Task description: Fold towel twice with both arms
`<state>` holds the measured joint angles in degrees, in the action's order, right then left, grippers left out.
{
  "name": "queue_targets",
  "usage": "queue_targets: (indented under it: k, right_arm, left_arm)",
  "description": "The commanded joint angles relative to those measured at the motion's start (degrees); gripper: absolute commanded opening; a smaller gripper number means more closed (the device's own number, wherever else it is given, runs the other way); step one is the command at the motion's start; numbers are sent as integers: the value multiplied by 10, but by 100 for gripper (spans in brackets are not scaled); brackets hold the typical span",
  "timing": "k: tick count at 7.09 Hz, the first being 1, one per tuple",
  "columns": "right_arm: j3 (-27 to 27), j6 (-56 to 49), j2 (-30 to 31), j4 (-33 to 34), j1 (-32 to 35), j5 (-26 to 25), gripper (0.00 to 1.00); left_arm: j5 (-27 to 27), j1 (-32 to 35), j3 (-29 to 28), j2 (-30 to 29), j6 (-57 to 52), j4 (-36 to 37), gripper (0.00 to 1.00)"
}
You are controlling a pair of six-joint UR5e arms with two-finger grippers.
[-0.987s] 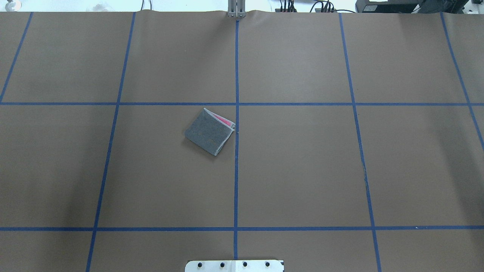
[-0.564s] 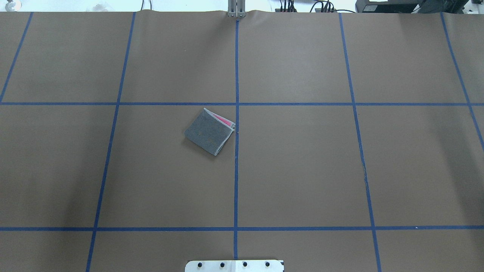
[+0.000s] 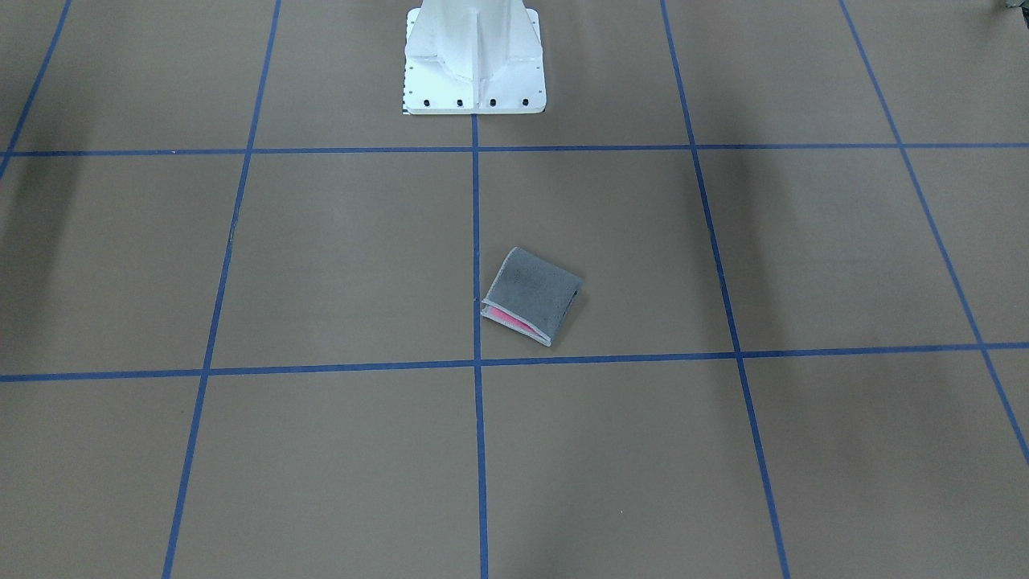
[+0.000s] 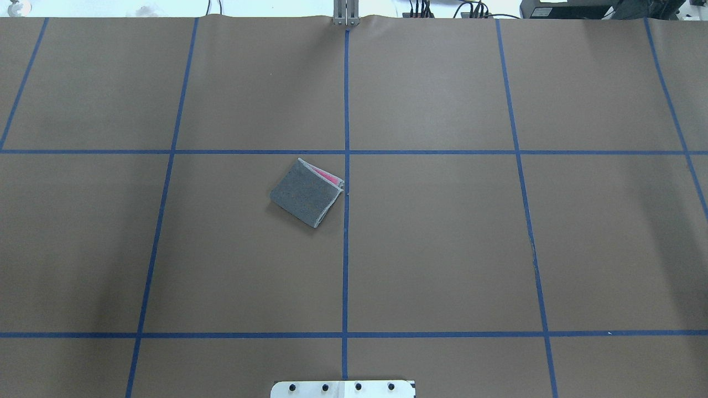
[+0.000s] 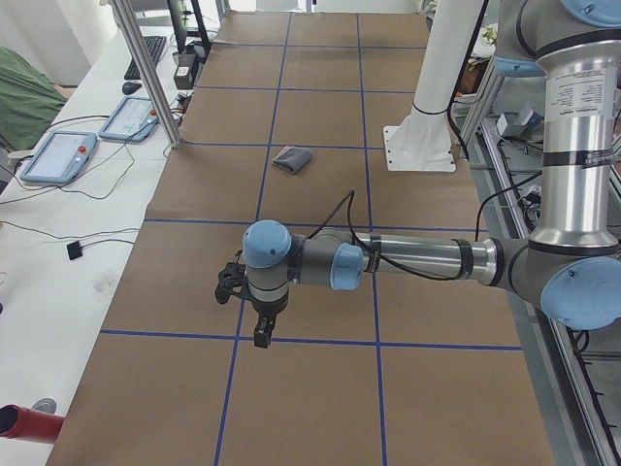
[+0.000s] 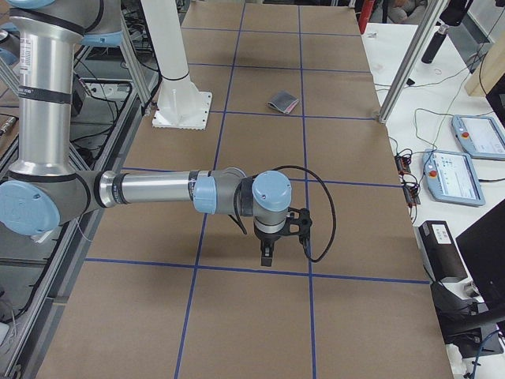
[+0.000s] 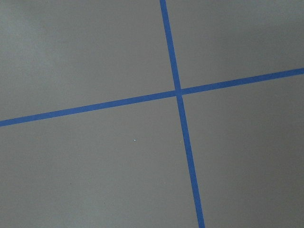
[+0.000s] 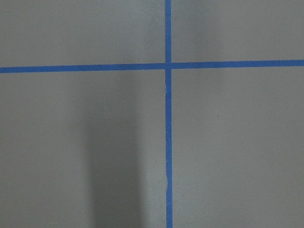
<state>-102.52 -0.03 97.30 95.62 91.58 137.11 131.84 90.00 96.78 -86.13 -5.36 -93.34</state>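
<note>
The towel (image 4: 306,193) lies folded into a small square near the table's middle, dark grey face up, with a pink strip and light trim showing along one edge. It also shows in the front-facing view (image 3: 532,293) and, far off, in both side views (image 5: 291,160) (image 6: 283,103). Neither arm shows in the overhead or front-facing view. In the left side view my left gripper (image 5: 260,330) hangs over the table's near end, far from the towel. In the right side view my right gripper (image 6: 267,254) hangs over the other end. I cannot tell whether either is open or shut.
The white pedestal base (image 3: 474,80) stands at the robot's edge of the brown table (image 4: 442,249) with its blue tape grid. Teach pendants (image 5: 60,155) (image 6: 477,136) and cables lie on white side benches. Aluminium posts (image 5: 146,68) (image 6: 406,67) stand at the far edge.
</note>
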Motion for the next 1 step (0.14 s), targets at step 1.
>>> queue_targets:
  k: [1]
  right_arm:
    - [0,0,0,0,0,0,100]
  left_arm:
    - [0,0,0,0,0,0,100]
